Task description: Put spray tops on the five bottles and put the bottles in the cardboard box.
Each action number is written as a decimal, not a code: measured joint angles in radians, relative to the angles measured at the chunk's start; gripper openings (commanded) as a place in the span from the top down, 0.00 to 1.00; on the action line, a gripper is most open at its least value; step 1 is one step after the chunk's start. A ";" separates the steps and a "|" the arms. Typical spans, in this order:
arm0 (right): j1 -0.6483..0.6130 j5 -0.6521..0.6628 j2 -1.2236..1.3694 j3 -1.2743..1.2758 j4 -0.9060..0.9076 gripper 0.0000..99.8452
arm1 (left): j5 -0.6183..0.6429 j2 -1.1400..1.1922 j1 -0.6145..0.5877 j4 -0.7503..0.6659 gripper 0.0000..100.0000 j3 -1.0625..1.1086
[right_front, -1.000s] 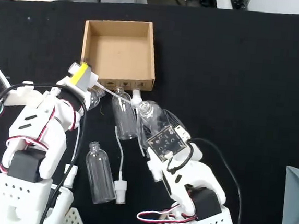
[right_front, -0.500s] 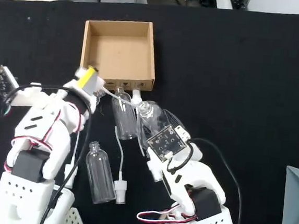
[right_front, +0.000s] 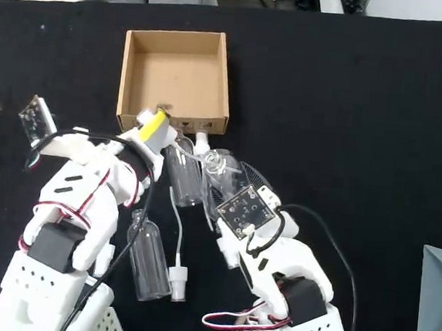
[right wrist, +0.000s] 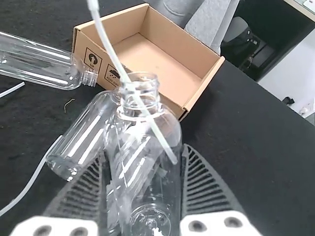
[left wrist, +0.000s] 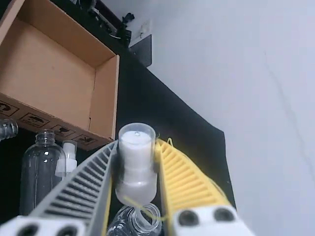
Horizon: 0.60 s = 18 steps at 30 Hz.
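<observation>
In the high view, the cardboard box (right_front: 176,76) stands on the black table (right_front: 365,108), and a loose bottle (right_front: 147,256) lies apart from it. In the left wrist view, the left gripper (left wrist: 136,147) is clenched around a white spray top (left wrist: 135,162), near the front wall of the box. In the right wrist view, the right gripper (right wrist: 142,162) grasps a clear bottle (right wrist: 140,132); a thin tube (right wrist: 106,39) crosses its neck.

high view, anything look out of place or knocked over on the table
Nothing looks spilled or broken. One capless bottle lies on its side beside a loose spray top, and another bottle lies flat in front of the cardboard box.
</observation>
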 measured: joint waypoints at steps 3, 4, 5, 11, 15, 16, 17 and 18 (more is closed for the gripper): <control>0.000 0.000 0.000 0.000 0.000 0.97 | -0.020 0.000 0.011 -0.063 0.97 0.049; 0.000 0.000 0.000 0.000 0.000 0.97 | -0.021 0.000 0.012 -0.087 0.97 0.066; 0.000 0.000 0.000 0.000 0.000 0.97 | -0.023 0.000 0.015 -0.114 0.97 0.083; 0.000 0.000 0.000 0.000 0.000 0.97 | -0.029 0.000 0.037 -0.169 0.97 0.109; 0.000 0.000 0.000 0.000 0.000 0.97 | -0.091 0.000 0.104 -0.169 0.97 0.109; 0.000 0.000 0.000 0.000 0.000 0.97 | -0.107 0.000 0.121 -0.169 0.97 0.114; -0.002 0.000 0.000 0.000 0.000 0.97 | -0.121 0.000 0.135 -0.170 0.97 0.121; -0.002 0.000 0.000 0.000 0.000 0.97 | -0.135 0.000 0.147 -0.172 0.97 0.130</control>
